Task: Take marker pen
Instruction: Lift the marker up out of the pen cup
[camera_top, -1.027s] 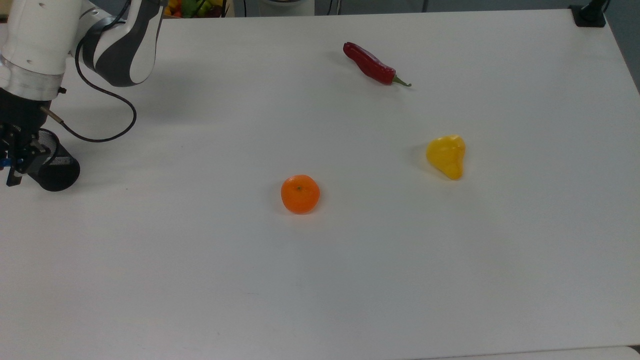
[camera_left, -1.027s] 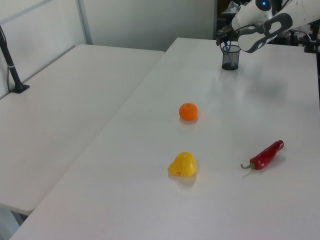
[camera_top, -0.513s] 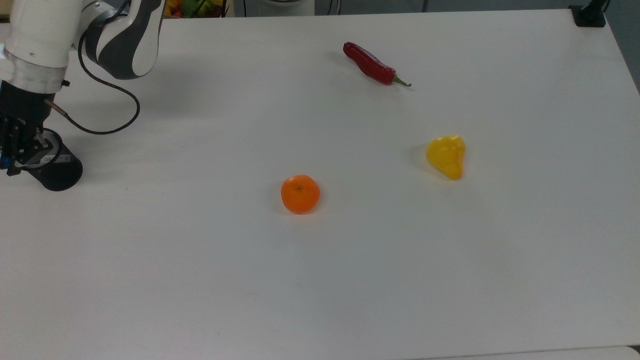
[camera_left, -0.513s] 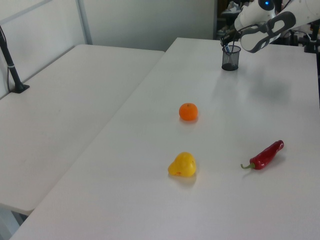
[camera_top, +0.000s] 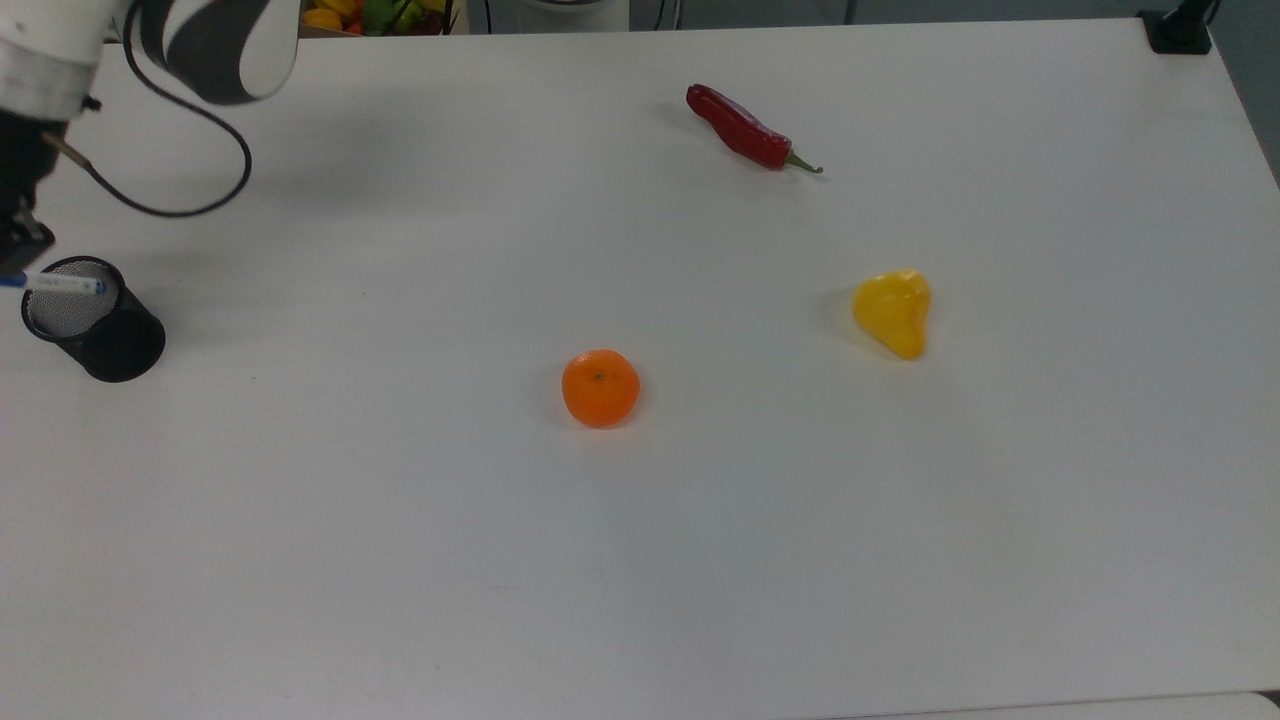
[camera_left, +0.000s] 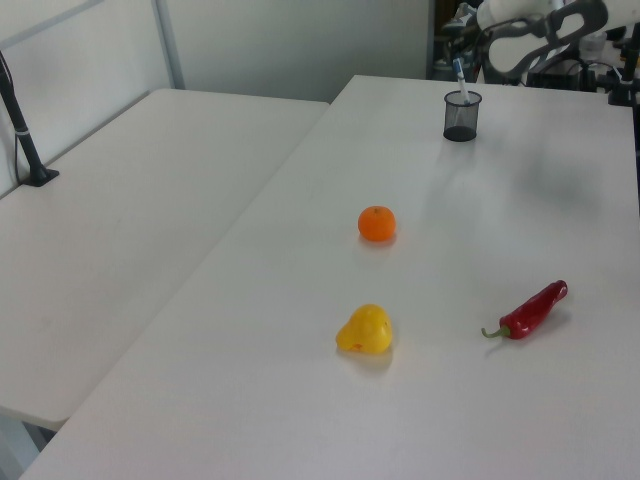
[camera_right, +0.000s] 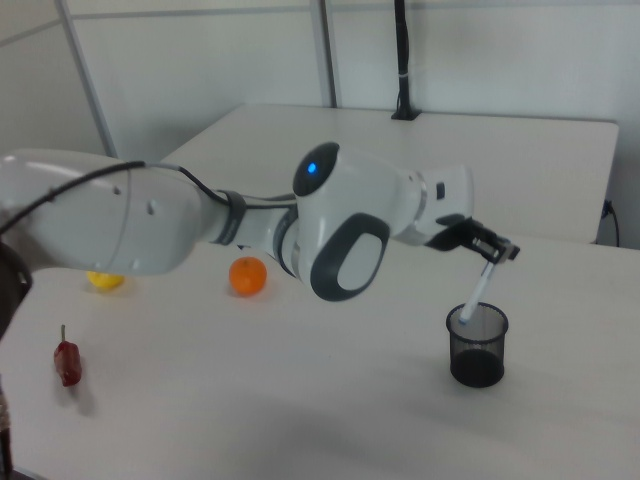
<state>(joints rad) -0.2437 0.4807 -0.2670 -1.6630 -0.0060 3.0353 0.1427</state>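
The black two-finger gripper is clasping the slim white blue-tipped marker pen by its top. The pen's lower end is dipping into the black mesh cup, tilted.

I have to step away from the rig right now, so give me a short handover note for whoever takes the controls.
Gripper: shut on the marker pen, gripping its upper end.
Marker pen: tilted, lower end at the rim of the black mesh pen cup, not yet clear of it.
Orange, yellow pepper and red chilli lie apart on the white table, far from the cup.
Done: pen grasped and partly lifted.
Left: lift it clear of the cup.
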